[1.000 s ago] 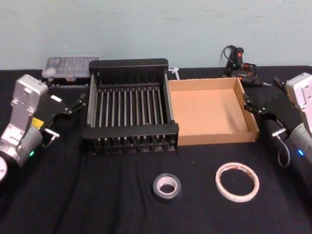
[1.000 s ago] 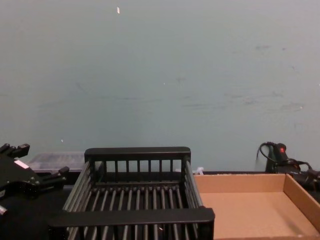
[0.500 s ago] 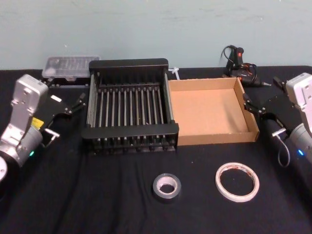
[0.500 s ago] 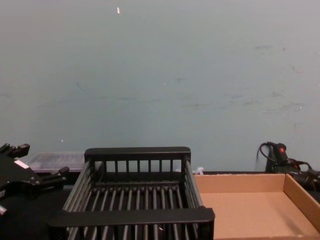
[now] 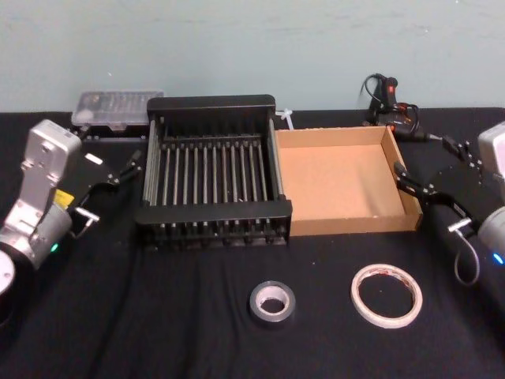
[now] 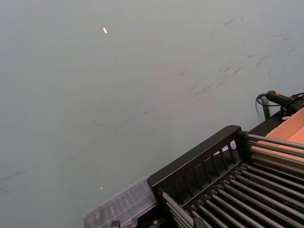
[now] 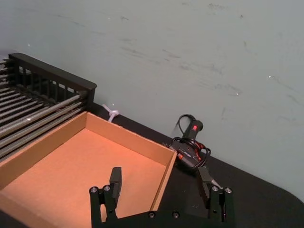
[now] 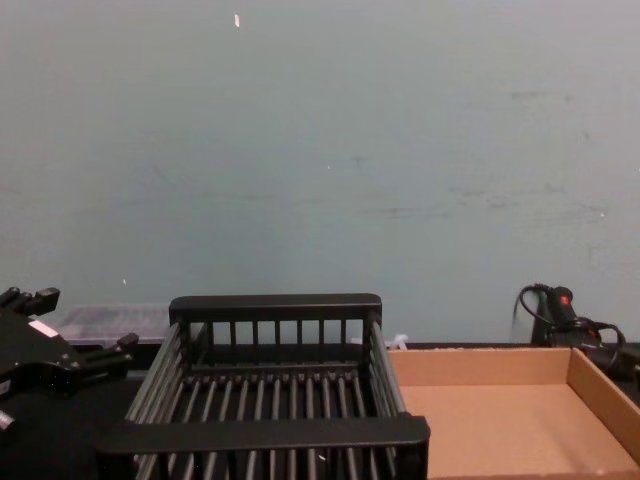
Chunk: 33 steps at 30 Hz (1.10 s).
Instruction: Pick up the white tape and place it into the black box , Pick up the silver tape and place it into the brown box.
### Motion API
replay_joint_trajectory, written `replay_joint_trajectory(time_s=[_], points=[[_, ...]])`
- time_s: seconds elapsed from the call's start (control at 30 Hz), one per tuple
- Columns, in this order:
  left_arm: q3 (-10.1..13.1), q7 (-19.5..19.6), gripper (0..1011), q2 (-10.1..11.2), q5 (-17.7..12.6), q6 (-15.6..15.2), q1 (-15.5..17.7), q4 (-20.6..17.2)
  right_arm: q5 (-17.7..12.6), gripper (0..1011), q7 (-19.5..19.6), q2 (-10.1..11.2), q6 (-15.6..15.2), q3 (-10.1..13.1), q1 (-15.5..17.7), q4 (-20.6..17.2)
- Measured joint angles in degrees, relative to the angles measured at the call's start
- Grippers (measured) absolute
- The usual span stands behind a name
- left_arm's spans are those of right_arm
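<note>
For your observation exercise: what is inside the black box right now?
Nothing lies inside the black box: only its bare slatted bottom shows. The white tape and silver tape lie on the table in front. The table beneath the slats is too dark to make out.

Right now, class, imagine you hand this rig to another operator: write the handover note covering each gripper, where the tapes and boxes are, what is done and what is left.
Left gripper: open, holding nothing, beside the left wall of the black box.
Right gripper: fingers open, holding nothing, at the right wall of the brown box.
White tape: flat on the table, in front of the brown box.
Silver tape: flat on the table, in front of the black box, to the left of the white tape.
Done: nothing; neither box holds a tape.
Left: white tape into the black box, silver tape into the brown box.
</note>
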<state>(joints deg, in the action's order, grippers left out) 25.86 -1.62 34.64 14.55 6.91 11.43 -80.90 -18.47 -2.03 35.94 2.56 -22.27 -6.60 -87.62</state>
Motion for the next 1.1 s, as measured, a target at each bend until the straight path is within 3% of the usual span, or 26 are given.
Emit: replay_joint_trajectory(time_s=[0.57, 1.1], points=[[0.0, 0.0, 1001, 0.0, 0.0, 0.0, 0.0, 0.0, -4.26, 1003, -0.83, 2.33, -1.57, 6.21, 12.2, -11.72], [0.0, 0.0, 1001, 0.0, 0.0, 0.0, 0.0, 0.0, -6.67, 1002, -4.42, 6.38, -8.81, 10.65, 19.91, -20.15]])
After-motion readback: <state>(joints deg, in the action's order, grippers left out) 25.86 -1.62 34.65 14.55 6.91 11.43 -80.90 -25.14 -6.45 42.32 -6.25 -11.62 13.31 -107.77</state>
